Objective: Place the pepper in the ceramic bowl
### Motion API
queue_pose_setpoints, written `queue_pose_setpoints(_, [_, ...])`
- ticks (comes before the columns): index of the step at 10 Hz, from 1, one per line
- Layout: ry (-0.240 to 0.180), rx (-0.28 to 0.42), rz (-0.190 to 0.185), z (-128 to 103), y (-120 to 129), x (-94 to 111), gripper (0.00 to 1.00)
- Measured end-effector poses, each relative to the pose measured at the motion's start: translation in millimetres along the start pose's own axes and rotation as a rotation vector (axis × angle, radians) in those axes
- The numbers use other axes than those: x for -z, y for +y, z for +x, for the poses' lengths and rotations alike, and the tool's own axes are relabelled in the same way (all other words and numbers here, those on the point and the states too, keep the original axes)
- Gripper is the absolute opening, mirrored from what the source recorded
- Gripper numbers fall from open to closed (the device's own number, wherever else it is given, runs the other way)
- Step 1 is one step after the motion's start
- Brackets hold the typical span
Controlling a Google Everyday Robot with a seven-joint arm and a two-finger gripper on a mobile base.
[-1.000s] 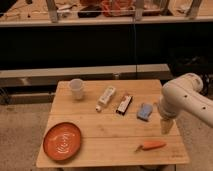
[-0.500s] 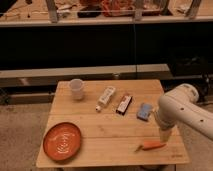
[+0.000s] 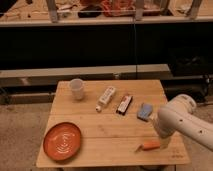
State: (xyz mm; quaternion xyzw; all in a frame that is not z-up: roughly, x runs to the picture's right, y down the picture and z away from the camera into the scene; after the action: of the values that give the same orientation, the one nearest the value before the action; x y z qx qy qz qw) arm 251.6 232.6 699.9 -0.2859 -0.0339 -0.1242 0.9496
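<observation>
The pepper, small, slim and orange, lies on the wooden table near its front right corner. The ceramic bowl, a wide shallow orange-red dish with pale rings, sits at the front left, with nothing in it. My white arm reaches in from the right and bends down over the table's right side. The gripper hangs at its lower end, right over the pepper's right end and largely hidden by the arm. It stands open. The pepper rests on the table.
A small whitish cup stands at the back left. Across the middle lie a white tube, a dark snack bar and a blue-grey sponge. A dark shelf unit stands behind the table.
The arm has swung left and lower, and its end now hangs above the pepper's right end. The pepper and the other things lie where they were.
</observation>
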Motion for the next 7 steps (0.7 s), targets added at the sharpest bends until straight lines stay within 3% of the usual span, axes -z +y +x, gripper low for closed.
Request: queue_pose_setpoints(7, [-0.007,0.086,0.004,1,14,-25,0.80])
